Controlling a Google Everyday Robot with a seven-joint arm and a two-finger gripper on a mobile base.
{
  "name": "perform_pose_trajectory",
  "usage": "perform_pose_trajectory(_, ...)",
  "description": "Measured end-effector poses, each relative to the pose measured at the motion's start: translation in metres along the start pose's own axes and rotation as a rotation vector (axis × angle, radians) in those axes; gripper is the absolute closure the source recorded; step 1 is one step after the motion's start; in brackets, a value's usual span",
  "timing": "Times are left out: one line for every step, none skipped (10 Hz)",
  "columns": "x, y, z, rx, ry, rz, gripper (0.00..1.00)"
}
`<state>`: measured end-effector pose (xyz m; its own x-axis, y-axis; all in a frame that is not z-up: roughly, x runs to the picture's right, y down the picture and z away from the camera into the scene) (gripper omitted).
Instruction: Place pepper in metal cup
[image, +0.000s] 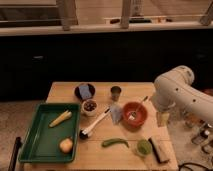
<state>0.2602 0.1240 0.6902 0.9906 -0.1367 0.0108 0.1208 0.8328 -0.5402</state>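
The green pepper (115, 143) lies flat on the wooden table (65, 92) near its front edge, right of the green tray. The small metal cup (116, 92) stands upright at the back middle of the table, behind the orange-red bowl. My white arm (176, 90) reaches in from the right. My gripper (162, 118) hangs at the table's right edge, right of the orange-red bowl and well apart from both pepper and cup. It holds nothing that I can see.
An orange-red bowl (134, 115) with a spoon (140, 105) sits mid-table. There is a dark bowl (85, 91), a small bowl (90, 106), and a long white utensil (93, 126). A green tray (35, 145) holds a pale yellow vegetable (60, 118) and a round item (65, 145). A round light-green object (144, 146) and a dark block (160, 150) sit front right.
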Motion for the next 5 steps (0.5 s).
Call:
perform_pose_trajectory(-0.002, 0.001, 0.002, -0.002, 0.004, -0.019, 0.2)
perform_pose_trajectory(-0.008, 0.0, 0.004, -0.003, 0.006, -0.044, 0.2)
perform_pose_trajectory(-0.012, -0.001, 0.006, -0.004, 0.008, -0.06, 0.2)
perform_pose_trajectory(-0.013, 0.001, 0.009, -0.007, 0.013, -0.082, 0.2)
perform_pose_trajectory(-0.014, 0.002, 0.012, -0.011, 0.016, -0.102, 0.2)
